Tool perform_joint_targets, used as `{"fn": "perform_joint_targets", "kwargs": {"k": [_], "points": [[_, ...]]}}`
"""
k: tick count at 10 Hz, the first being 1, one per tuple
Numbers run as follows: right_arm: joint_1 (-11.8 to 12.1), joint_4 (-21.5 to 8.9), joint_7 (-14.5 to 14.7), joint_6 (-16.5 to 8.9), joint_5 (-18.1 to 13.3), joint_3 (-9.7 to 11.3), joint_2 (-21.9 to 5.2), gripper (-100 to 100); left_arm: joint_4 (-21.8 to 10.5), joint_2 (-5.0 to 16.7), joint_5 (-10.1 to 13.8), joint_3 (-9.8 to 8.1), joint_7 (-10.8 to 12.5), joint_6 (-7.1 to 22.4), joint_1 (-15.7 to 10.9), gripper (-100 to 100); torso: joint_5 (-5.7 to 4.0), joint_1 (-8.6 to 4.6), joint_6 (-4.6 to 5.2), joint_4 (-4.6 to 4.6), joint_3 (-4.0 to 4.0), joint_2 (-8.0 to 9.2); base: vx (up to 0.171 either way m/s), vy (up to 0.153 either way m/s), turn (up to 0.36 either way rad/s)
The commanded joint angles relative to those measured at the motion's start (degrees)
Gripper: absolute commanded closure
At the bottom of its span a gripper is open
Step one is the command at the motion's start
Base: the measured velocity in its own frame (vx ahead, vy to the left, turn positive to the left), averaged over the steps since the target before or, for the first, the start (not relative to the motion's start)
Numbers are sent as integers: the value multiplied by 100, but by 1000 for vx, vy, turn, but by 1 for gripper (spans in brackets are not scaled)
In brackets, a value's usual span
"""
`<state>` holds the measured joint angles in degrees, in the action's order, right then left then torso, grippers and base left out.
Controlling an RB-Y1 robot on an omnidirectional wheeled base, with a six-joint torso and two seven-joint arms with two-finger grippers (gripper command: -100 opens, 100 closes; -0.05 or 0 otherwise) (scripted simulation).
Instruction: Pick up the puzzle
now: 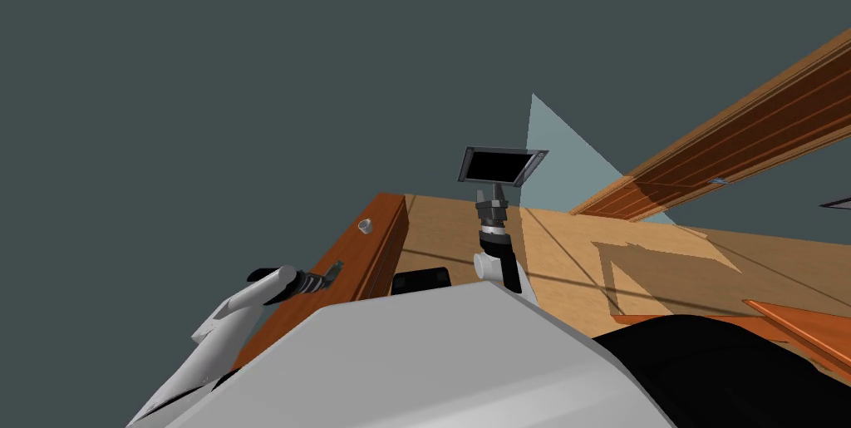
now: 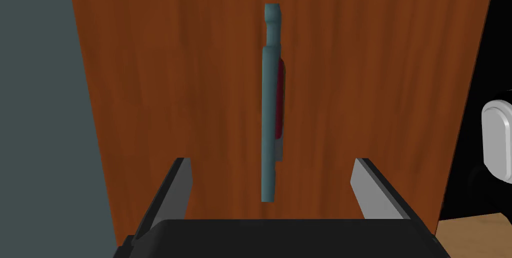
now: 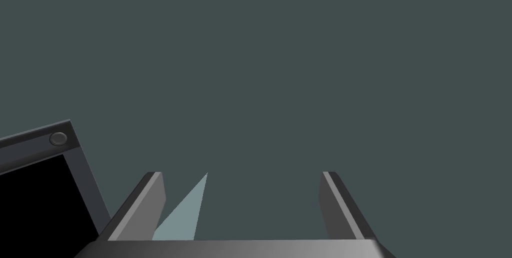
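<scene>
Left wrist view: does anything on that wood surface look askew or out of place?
The teal puzzle looks odd: it shows as a thin strip with a red patch, seemingly on edge against the reddish-brown wood surface, right ahead of the open left gripper. Nothing spilled or damaged.

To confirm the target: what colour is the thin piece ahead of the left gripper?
Teal puzzle, dark red along one side; left wrist view.

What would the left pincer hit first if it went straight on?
Probably the thin teal puzzle: it sits centred between the open left pincer blades, directly ahead. Behind it is the brown wood surface. The gap to the puzzle is hard to judge.
</scene>
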<state>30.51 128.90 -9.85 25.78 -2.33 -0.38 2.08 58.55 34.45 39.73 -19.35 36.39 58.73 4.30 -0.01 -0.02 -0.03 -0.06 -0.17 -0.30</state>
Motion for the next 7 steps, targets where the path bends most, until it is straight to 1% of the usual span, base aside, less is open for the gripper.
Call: {"fn": "perform_joint_targets", "kwargs": {"k": [1,2,4,5,6,7], "points": [[0,0,0,0,0,0,0,0,-158,124,112,29,50,286,-3,-100,0,0,0,0,0,0,88,5,-101],[0,0,0,0,0,0,0,0,-259,194,171,49,65,439,-17,-100,0,0,0,-1,-2,-3,76,5,-72],[0,0,0,0,0,0,0,0,-414,303,260,85,84,641,-35,-100,0,1,-1,0,0,1,68,8,-68],[0,0,0,0,0,0,0,0,-466,340,290,99,89,708,-41,-100,1,1,-1,0,1,3,61,4,-42],[0,0,0,0,0,0,0,0,-427,295,260,95,82,630,-27,-100,0,-1,-2,0,2,5,27,1,-4],[0,0,0,0,0,0,0,0,-422,298,263,96,91,653,-23,0,0,-3,-3,2,8,15,5,0,0]]}}
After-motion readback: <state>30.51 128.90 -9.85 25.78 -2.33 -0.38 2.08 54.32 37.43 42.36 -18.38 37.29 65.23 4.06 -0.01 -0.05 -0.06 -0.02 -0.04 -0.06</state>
